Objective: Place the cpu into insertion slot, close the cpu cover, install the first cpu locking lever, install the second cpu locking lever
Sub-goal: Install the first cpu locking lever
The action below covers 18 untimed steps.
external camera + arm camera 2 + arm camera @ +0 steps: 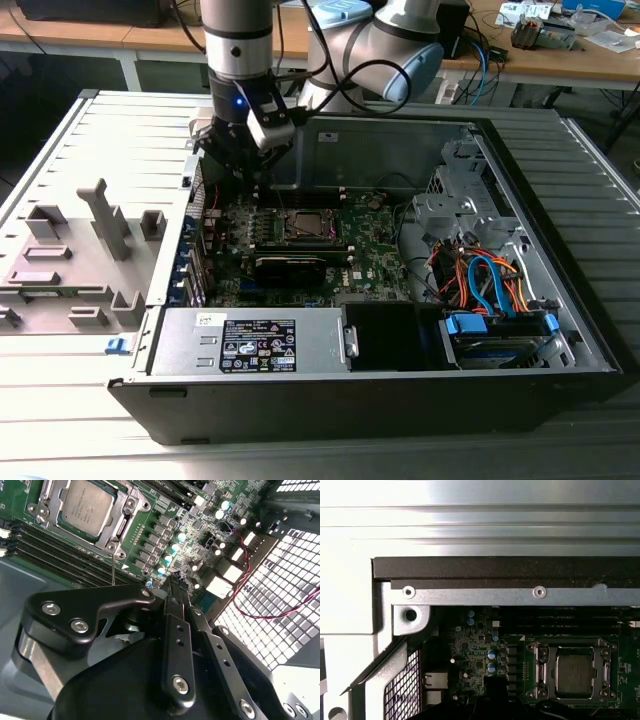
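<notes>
Right up against the lens in the second wrist view sits the gripper (172,587), black linkage plates and bolts, its slim fingers (176,597) drawn together to a closed tip with nothing between them. It hangs over the green motherboard (200,535), among the small capacitors, beside the socket and not over it.

Further out, the cpu (87,506) lies seated in the insertion slot (122,527), its grey lid showing through the window of the cpu cover (114,542), which looks to be down flat around it. A thin wire lever (113,570) runs out from the socket corner toward the gripper.

In the first wrist view the cpu (575,672) sits square in its frame, with the case rail (520,595) beyond.

Judgement: chip and cover appear done, so lever work is in hand. Done well, that means pressing close to the lever's end and keeping the closed tip clear of the capacitors.

Farthest off, the exterior view shows the arm (240,60) standing over the open computer case (560,300).
</notes>
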Tool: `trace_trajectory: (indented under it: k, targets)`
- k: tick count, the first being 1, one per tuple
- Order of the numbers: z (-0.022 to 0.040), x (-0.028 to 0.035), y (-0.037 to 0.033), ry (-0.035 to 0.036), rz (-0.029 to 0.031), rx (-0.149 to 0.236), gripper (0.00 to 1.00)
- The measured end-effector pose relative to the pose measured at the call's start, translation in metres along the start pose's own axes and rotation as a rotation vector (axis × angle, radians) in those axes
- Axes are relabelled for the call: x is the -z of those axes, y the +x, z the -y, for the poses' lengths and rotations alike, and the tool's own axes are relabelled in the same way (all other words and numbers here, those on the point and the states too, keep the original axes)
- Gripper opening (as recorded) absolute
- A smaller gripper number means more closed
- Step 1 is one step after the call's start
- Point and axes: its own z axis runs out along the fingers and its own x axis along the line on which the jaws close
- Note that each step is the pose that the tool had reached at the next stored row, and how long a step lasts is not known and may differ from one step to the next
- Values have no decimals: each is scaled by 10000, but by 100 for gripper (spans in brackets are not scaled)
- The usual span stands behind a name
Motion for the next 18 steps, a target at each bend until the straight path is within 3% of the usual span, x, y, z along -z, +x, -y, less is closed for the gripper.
trace_trajectory:
  k: [9,10,11,14,17,18]
  targets:
    - [-39,3,-4,-8,2,2,11]
    - [-40,2,-5,-43,2,1,11]
    - [-40,2,-5,-139,2,1,11]
    - [-40,1,-6,-544,3,2,11]
    - [-41,-10,-24,-577,-4,1,11]
    - [-43,-30,-95,-577,-31,2,11]
